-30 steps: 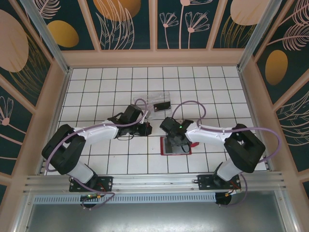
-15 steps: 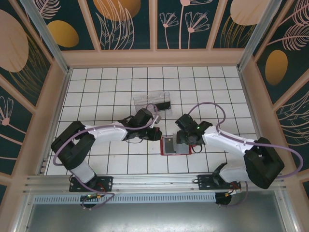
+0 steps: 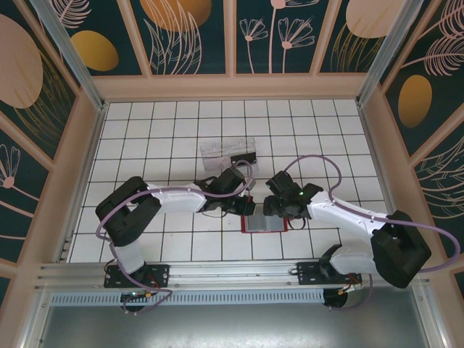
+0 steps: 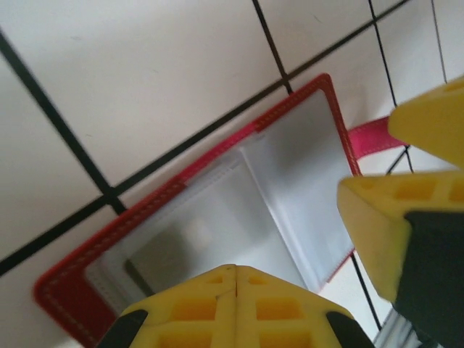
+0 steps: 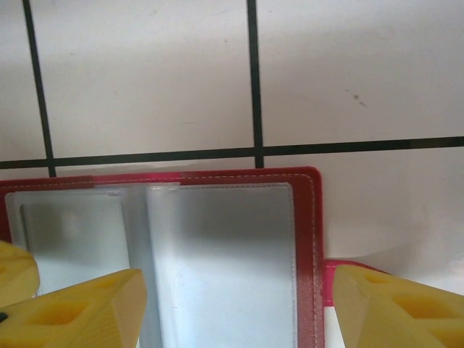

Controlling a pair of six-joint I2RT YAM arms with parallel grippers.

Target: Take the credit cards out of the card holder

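One white tiled table (image 3: 145,130), floral walls (image 3: 188,36)

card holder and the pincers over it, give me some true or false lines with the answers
1. The card holder lies open on the tiled table. True.
2. The left pincer is spread wide. False: its fingers are pressed together, with nothing visible between them.
3. The right pincer stands open above the card holder. True.
4. The card holder sits inside the clear tray. False: it lies on the tiles, apart from the tray and nearer the arm bases.
5. A red closing tab sticks out from one edge of the holder. True.
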